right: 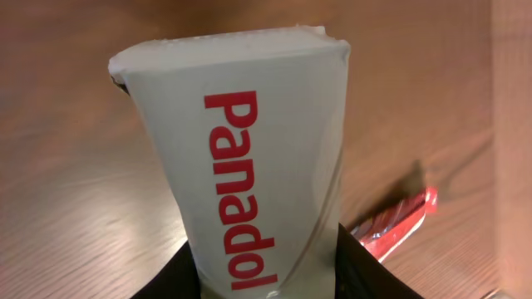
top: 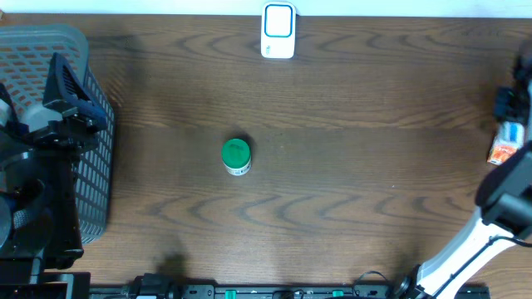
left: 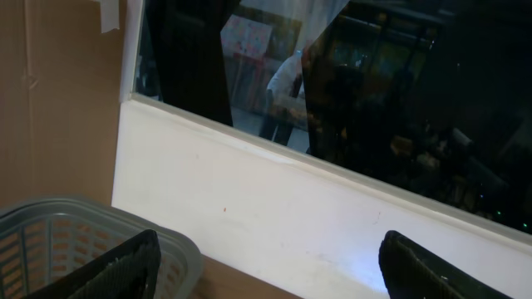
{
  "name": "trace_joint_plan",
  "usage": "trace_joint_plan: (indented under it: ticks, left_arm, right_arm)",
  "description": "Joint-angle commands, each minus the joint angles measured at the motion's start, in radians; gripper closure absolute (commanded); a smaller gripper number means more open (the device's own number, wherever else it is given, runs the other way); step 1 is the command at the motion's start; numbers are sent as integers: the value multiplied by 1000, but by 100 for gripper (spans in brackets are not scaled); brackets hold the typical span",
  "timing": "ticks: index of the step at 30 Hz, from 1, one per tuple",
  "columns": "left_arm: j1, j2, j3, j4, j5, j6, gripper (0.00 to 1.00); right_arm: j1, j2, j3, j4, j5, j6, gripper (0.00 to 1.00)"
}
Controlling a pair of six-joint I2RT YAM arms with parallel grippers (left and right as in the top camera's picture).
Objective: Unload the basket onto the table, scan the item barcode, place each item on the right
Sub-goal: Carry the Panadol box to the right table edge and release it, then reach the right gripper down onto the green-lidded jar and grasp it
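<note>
The brown wooden worktop (top: 349, 208) fills the overhead view. On its left end stands a grey mesh basket (top: 96, 166), and the left arm (top: 33, 191) hangs over it. The left gripper (left: 270, 274) is released: in its wrist view the two dark fingers (left: 125, 270) stand wide apart with nothing between them, above the basket's rim and facing a white ledge under a dark window. The right arm (top: 490, 224) comes up from the lower right corner to the right edge of the worktop. A white scanner (top: 278, 31) sits at the far edge, near the middle. The right gripper (right: 266, 278) is opening around the Panadol box (right: 241, 166), a pale carton with red lettering that rises tilted from between the fingers, at the right edge of the worktop, well apart from the scanner. A small jar with a green lid (top: 236, 155) stands alone near the centre. A thin red strip (right: 399, 223), too little seen to name, lies on the wood just behind the box.
</note>
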Motion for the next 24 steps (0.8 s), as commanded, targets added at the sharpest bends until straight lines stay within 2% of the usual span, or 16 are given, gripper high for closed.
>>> trace_joint_plan:
  ticks: [1, 3, 6, 7, 10, 12, 18, 24]
  left_arm:
    - [4, -2, -6, 14, 13, 9, 16]
    - [4, -2, -6, 17, 13, 9, 15]
    - [4, -2, -6, 21, 13, 9, 15]
    - [4, -2, -6, 21, 13, 9, 16]
    - [4, -3, -6, 25, 13, 9, 16]
    - [4, -4, -6, 25, 13, 9, 15]
    - [4, -6, -6, 33, 13, 9, 15]
    - [4, -37, -6, 31, 13, 10, 15]
  right_arm:
    - [-100, 8, -55, 16, -77, 55, 51]
    - [-142, 8, -58, 14, -129, 55, 34]
    - [-183, -2, -20, -6, -264, 60, 1]
    - [-189, -11, 43, -43, -410, 86, 1]
    - [-171, -25, 171, -114, -663, 108, 1]
    - [-104, -53, 262, -172, -846, 107, 1]
    - [214, -133, 285, -226, -861, 117, 1]
    - [629, -101, 248, -219, -901, 197, 1]
